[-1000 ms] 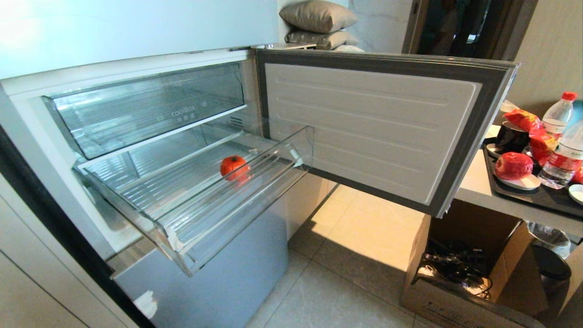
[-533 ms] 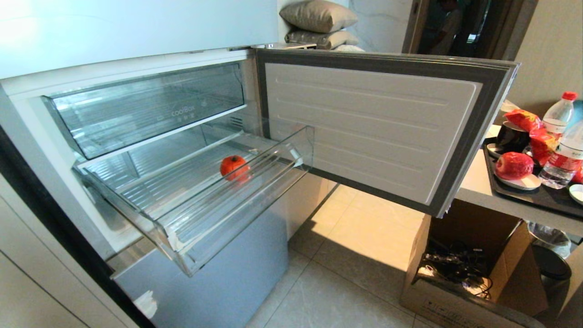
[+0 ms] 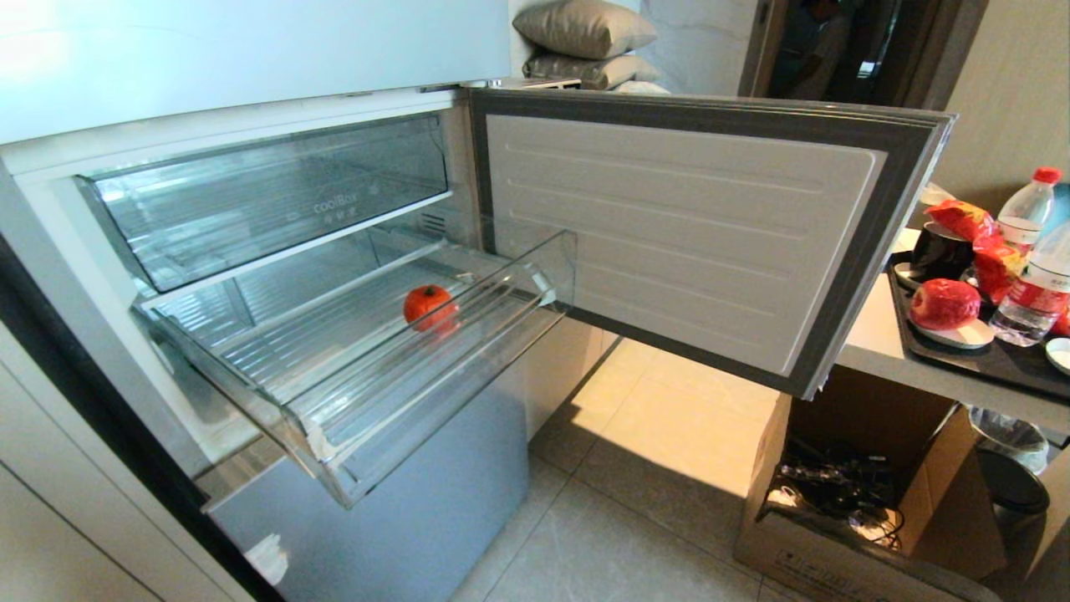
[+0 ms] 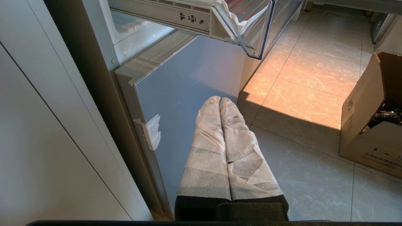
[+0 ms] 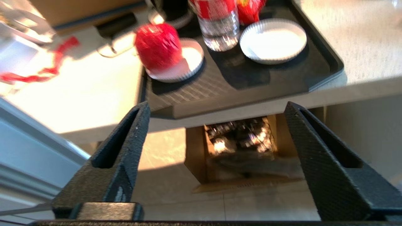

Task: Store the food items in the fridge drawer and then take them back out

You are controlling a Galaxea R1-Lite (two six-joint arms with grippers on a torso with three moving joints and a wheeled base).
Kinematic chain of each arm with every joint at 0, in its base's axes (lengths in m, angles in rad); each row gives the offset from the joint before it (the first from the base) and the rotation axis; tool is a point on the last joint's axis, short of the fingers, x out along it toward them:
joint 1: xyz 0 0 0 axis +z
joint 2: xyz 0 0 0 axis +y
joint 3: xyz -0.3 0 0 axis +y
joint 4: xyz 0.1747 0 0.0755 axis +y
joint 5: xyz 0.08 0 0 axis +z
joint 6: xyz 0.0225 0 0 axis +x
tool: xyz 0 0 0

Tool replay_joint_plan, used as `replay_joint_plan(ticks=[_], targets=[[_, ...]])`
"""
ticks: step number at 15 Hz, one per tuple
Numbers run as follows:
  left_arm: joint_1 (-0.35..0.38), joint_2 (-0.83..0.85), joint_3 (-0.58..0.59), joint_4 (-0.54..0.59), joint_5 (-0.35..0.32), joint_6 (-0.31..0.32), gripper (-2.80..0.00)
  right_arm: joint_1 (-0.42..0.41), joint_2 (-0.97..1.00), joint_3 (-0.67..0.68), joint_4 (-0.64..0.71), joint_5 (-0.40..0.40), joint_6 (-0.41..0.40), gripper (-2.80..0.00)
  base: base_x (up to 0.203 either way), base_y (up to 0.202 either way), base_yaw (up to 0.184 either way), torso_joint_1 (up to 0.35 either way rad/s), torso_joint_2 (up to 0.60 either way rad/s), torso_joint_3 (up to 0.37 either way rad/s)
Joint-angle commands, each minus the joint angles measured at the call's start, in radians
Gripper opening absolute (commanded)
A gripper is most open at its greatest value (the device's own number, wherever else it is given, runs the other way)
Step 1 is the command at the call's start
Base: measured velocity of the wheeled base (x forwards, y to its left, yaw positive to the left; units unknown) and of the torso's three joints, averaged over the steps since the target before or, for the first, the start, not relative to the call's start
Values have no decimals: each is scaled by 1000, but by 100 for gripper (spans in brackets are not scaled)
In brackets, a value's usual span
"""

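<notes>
Head: one red fruit (image 3: pixel 430 306) sits mid-frame in pulled-out fridge drawer (image 3: pixel 435 393); second red fruit (image 3: pixel 945 303) on saucer (image 3: pixel 961 336), right edge. Left wrist: left gripper (image 4: pixel 220 101) clenched, empty, frame centre. Right wrist: right gripper (image 5: pixel 216 113) spread wide, empty; fruit upper left.

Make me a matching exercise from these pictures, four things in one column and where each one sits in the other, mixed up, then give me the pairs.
Things:
1. small red fruit
2. larger red fruit
3. cardboard box
4. pillows

Places:
A. on the floor under the counter
B. behind the open fridge door
C. in the pulled-out clear drawer
D. on a white dish on the black tray

Pairs: 1-C, 2-D, 3-A, 4-B
</notes>
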Motion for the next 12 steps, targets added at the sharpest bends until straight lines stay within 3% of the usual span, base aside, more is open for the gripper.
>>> replay_joint_plan(ticks=[1,4,8,12], targets=[[0,0,0,0,0,0,-280,-45,31,10,-4,-5,0,0,0,0,0,0,0,0],[0,0,0,0,0,0,-280,-76,103,-26,-5,0,-4,0,0,0,0,0,0,0],[0,0,0,0,0,0,-280,-84,263,-208,-7,4,-25,0,0,0,0,0,0,0],[0,0,0,0,0,0,-280,-75,400,-425,-4,171,-56,0,0,0,0,0,0,0]])
